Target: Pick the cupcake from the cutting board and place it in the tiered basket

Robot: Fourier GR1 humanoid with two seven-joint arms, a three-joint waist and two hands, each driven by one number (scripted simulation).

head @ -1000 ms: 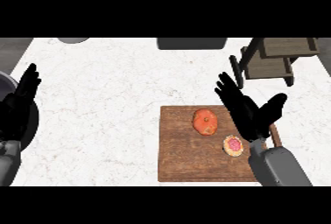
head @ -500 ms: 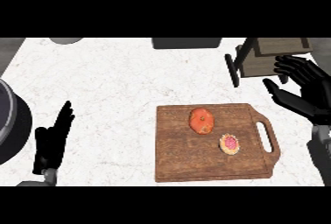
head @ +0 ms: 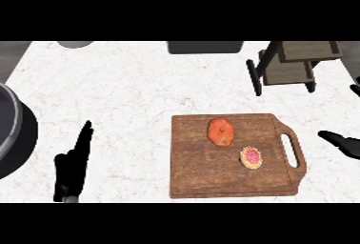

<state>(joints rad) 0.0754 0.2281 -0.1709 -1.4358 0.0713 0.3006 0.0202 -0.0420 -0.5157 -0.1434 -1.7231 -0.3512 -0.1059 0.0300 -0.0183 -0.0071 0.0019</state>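
The cupcake, tan with pink topping, sits on the right part of the wooden cutting board, near its handle slot. The tiered basket, dark framed with wooden shelves, stands at the counter's back right. My left hand rests open at the lower left, fingers straight and pointing up, far from the board. Only black fingertips of my right hand show at the right edge, just right of the board's handle, holding nothing; the rest of it is out of view.
An orange-red piece of food lies on the board, up and left of the cupcake. A dark round pan fills the left edge. A grey container and a pale rounded object sit at the back edge.
My right hand has drawn off to the right, from over the board to the picture's edge. My left hand has shifted down and to the right. The view itself has moved.
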